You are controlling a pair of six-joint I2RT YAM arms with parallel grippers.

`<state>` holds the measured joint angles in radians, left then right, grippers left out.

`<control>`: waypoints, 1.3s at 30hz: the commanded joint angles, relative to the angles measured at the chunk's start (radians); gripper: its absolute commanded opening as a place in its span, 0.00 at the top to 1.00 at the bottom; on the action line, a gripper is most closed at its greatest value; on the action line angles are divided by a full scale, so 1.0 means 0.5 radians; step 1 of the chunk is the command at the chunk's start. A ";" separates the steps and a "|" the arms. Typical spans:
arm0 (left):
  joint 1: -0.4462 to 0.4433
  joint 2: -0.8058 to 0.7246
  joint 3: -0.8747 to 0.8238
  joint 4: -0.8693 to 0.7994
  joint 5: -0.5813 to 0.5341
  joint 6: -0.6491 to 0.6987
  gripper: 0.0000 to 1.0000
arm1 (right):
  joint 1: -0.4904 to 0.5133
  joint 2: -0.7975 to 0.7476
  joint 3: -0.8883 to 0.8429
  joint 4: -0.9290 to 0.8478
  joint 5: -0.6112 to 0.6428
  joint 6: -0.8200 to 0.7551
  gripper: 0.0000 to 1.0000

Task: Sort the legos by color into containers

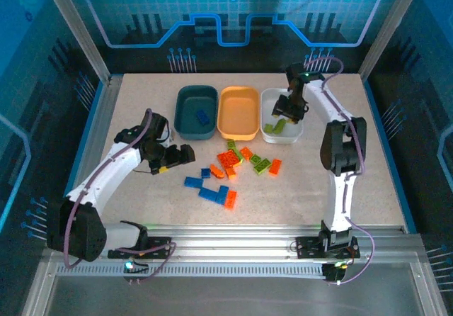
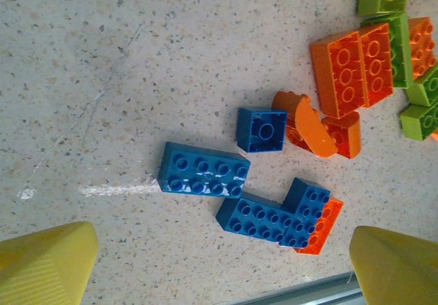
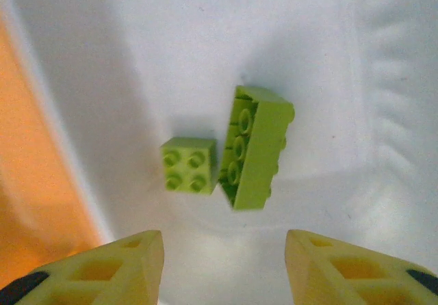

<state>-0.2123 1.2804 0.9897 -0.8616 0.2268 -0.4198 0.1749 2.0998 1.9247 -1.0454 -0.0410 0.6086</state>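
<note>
My right gripper stands open over the far-right white tub, two lime legos lying inside; I should rise straight, clearing its wall. My left gripper, open, hovers above blue legos.

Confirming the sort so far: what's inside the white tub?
Two lime green legos in the white tub: a small square brick, studs up, and a longer brick on its side beside it. From above, the right arm hides the tub's far end.
</note>
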 commanded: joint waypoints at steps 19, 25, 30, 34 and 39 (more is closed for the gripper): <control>-0.006 -0.207 -0.233 0.001 0.203 0.023 0.02 | 0.853 -1.376 -1.654 0.182 0.061 0.459 0.45; -0.007 -0.202 -0.251 -0.007 0.236 0.014 0.01 | 0.815 -1.307 -1.790 0.313 0.082 0.491 0.44; -0.008 -0.209 -0.264 -0.016 0.241 0.011 0.01 | 0.738 -1.129 -1.751 0.342 0.093 0.419 0.44; -0.008 -0.202 -0.258 -0.019 0.229 0.011 0.01 | 0.643 -1.002 -1.719 0.397 0.071 0.365 0.44; -0.007 -0.175 -0.260 -0.019 0.220 0.014 0.01 | 0.563 -0.820 -1.634 0.398 0.080 0.290 0.45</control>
<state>-0.2123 1.1919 0.8673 -0.8436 0.3134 -0.4171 0.4747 1.6550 1.0687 -0.8539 -0.0074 0.7845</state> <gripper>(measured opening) 0.990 0.555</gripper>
